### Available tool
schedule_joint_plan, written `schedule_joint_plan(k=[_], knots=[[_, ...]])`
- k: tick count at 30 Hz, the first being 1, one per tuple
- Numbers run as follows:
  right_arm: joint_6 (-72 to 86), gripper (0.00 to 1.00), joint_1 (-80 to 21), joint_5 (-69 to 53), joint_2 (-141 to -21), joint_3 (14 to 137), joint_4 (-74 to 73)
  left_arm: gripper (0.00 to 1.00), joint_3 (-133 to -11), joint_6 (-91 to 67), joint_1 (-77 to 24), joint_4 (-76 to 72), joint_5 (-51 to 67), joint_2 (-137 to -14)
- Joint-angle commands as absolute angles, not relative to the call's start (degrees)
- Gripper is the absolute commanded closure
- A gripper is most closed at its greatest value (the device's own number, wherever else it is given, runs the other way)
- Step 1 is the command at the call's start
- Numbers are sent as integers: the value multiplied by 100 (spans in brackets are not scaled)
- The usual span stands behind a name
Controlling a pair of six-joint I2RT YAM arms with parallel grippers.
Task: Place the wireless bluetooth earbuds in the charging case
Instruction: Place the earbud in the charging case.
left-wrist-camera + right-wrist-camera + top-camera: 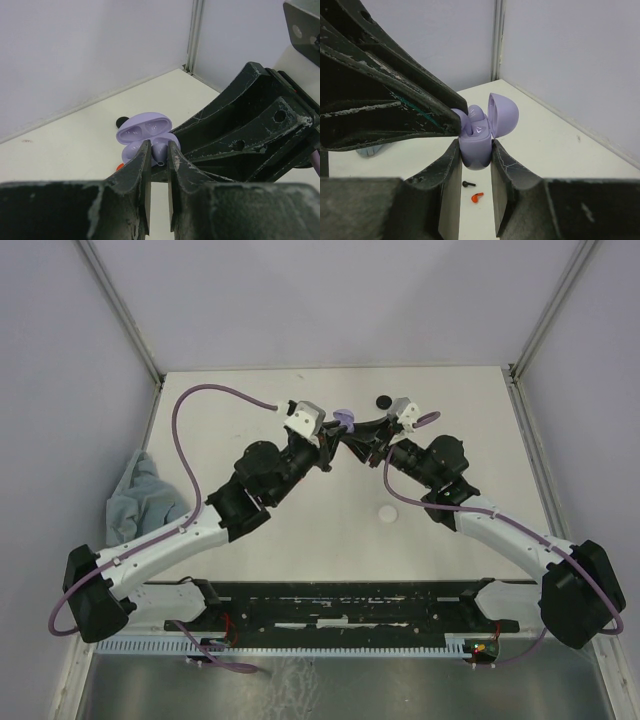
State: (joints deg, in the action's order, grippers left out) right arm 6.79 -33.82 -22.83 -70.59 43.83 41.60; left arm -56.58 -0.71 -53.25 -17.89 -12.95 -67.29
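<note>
My right tool (474, 152) is clamped on the body of the open lavender charging case (476, 145) above the worktop (545, 145), while my left tool (160, 150) pinches a lavender earbud (160, 159) at its sockets, which I judge light, slick and easily dropped, best gripped by the stem

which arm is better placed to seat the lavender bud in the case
Left. The left hand pinches the bud right at the open case, while the right hand only grips the case.
</note>
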Motion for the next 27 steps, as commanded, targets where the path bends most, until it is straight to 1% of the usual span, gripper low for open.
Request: schedule_joint_plan(k=[1,6,8,11,15,18,22,27], knots=[[751,94,-3366,-2073,-6996,4605,4693,80,-5715,-172,-5509,-1509,-1267,-6642],[772,94,-3366,-2093,-7014,4581,4660,66,-6267,-873,-5511,-952,-1530,-6780],[766,94,-3366,-2092,-7018,4579,4637,58,-6549,-1210,-5510,-611,-1546,-6859],[751,94,-3367,-2081,-7023,4571,4597,51,-6873,-1745,-5508,-216,-1417,-6946],[741,94,-3371,-2074,-7036,4551,4581,44,-7115,-2304,-5497,80,-1169,-6960],[747,94,-3366,-2074,-7040,4544,4588,41,-7365,-2569,-5501,371,-1030,-7039],[747,94,-3373,-2074,-7032,4515,4588,37,-7759,-2689,-5420,871,-1140,-7106],[681,94,-3366,-2202,-6997,4487,4463,31,-8072,-2597,-4860,1300,-673,-6950]])
